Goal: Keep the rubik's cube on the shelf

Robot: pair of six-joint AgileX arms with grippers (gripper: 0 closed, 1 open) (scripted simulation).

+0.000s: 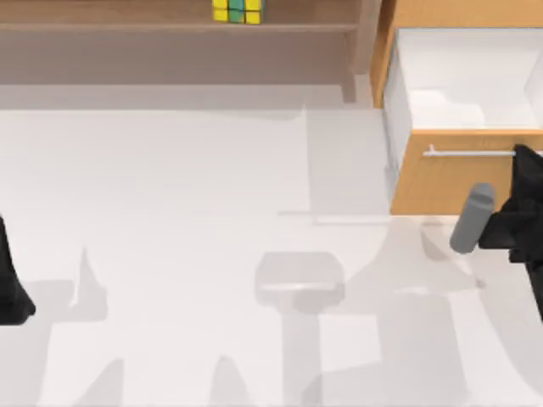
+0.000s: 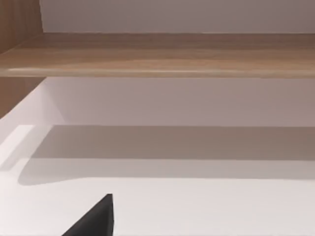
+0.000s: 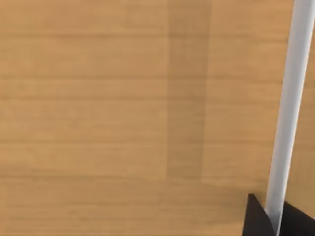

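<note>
The small yellow-and-green rubik's cube (image 1: 237,10) sits on the long light-brown wooden shelf (image 1: 127,25), far from both hands. The right hand (image 3: 275,216) straddles the silver bar handle (image 3: 290,108) of the open orange-wood drawer (image 1: 441,182); its grip I cannot tell. The left hand (image 1: 13,280) idles at the worktop's (image 1: 187,254) left edge.

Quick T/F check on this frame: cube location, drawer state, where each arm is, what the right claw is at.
1. The cube sits on the shelf. True.
2. The drawer is shut. False: it is pulled out, its white inside showing from above.
3. The right claw is at the drawer's handle. True: the bar runs between its fingertips in the right wrist view.
4. The left arm is over the cube. False: it is at the table's left edge, far from it.
5. The cube is all red. False: mostly yellow and green.
</note>
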